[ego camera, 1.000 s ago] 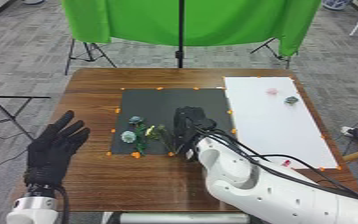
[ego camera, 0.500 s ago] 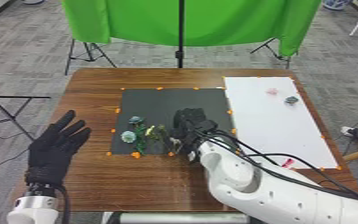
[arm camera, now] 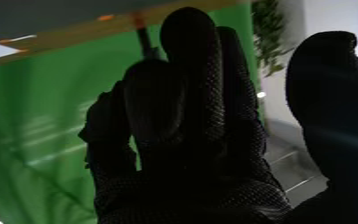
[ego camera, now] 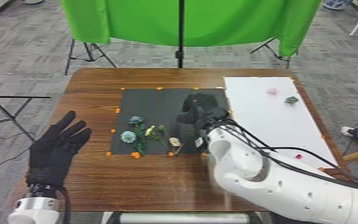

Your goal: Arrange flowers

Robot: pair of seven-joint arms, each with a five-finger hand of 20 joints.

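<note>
My right hand [ego camera: 202, 111] is over the right part of the dark mat in the head view, open and holding nothing. In the right wrist view the same hand [arm camera: 202, 145] has its fingers extended and its thumb apart. Flowers lie on the mat's lower left: a pale blue bloom [ego camera: 128, 136], a teal bloom [ego camera: 136, 120], a yellowish one [ego camera: 154, 133] and a cream one [ego camera: 175, 142] nearest my right hand. On the white sheet lie a pink bloom [ego camera: 272, 91], a grey-green bloom [ego camera: 291, 100] and a small red-pink one [ego camera: 299, 156]. My left hand [ego camera: 54, 152] is open at the table's left edge.
The dark mat [ego camera: 158, 102] and the white sheet [ego camera: 273, 120] lie side by side on the brown table [ego camera: 158, 185], with orange markers around their edges. A green cloth [ego camera: 140, 25] hangs on a stand beyond the table's far edge.
My right hand has moved away from the cream flower, forward and slightly right, uncovering that flower on the mat. The red-pink bloom by my right arm shows differently. My left hand has stayed still.
</note>
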